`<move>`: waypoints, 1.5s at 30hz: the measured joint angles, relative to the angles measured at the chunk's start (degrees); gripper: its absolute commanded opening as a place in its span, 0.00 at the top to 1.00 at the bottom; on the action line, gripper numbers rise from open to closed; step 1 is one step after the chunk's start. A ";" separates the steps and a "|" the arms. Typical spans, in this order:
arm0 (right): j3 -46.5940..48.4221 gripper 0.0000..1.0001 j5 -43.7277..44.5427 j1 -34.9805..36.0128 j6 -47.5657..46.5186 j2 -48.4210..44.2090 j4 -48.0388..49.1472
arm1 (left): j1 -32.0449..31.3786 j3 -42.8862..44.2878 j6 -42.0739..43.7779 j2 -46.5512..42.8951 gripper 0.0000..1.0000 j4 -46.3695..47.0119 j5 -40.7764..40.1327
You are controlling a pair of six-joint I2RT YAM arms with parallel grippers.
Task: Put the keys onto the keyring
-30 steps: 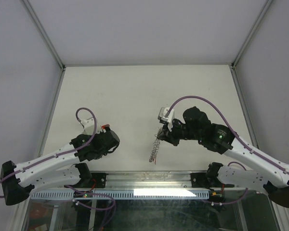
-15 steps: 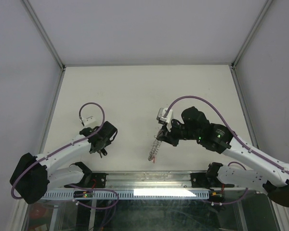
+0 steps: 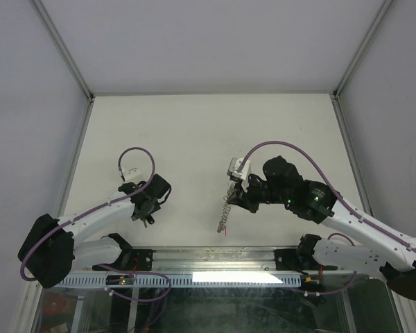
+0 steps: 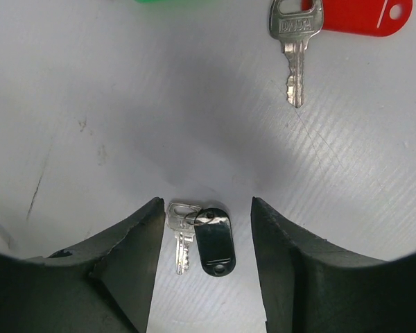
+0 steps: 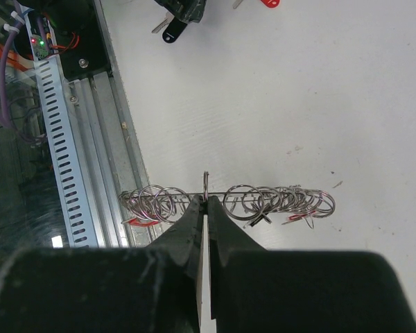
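Left wrist view gives you the left gripper (image 4: pixel 206 208) low over the white table (image 4: pixel 90 104). Its jaws stand apart with a black-tagged key (image 4: pixel 215 243) lying flat between them, and a gap shows on each side, so nothing is gripped. Farther out lies a red-tagged key (image 4: pixel 296 41), its blade pointing back toward the gripper. A sliver of green tag (image 4: pixel 170 1) shows at the top edge.

On the right wrist view, your right gripper (image 5: pixel 206 201) is pinched tight on the keyring (image 5: pixel 206 182), which you see edge-on as a thin level line. A row of small wire rings (image 5: pixel 263 201) is strung along it to either side of the fingertips.

From above, the keyring hangs below the right gripper near the table's front edge, well apart from the left gripper and the loose keys.
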 measured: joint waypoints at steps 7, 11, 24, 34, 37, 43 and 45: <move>0.00 1.00 0.00 0.00 0.00 0.00 0.02 | 0.00 -0.39 -0.13 -0.20 0.47 0.39 1.51; 0.00 1.00 0.00 0.00 0.00 -0.02 0.02 | 0.00 -0.39 -0.57 0.33 0.55 0.37 1.64; -0.07 1.00 0.02 0.00 0.00 -0.09 0.04 | 0.00 -0.39 -0.96 1.49 0.70 0.37 1.66; -0.90 1.00 0.11 0.00 0.00 -0.31 0.37 | 0.00 -0.39 -1.01 1.25 0.79 0.02 1.64; -0.90 1.00 0.13 0.00 0.02 -0.66 0.37 | 0.00 -0.39 -1.20 0.61 0.83 -0.46 1.62; -0.92 1.00 0.15 0.00 0.02 -0.94 0.37 | 0.00 -0.39 -1.40 0.00 0.86 -0.72 1.62; -0.92 1.00 0.22 0.00 0.02 -0.94 0.37 | 0.00 -0.33 -1.36 0.00 0.86 -0.72 1.62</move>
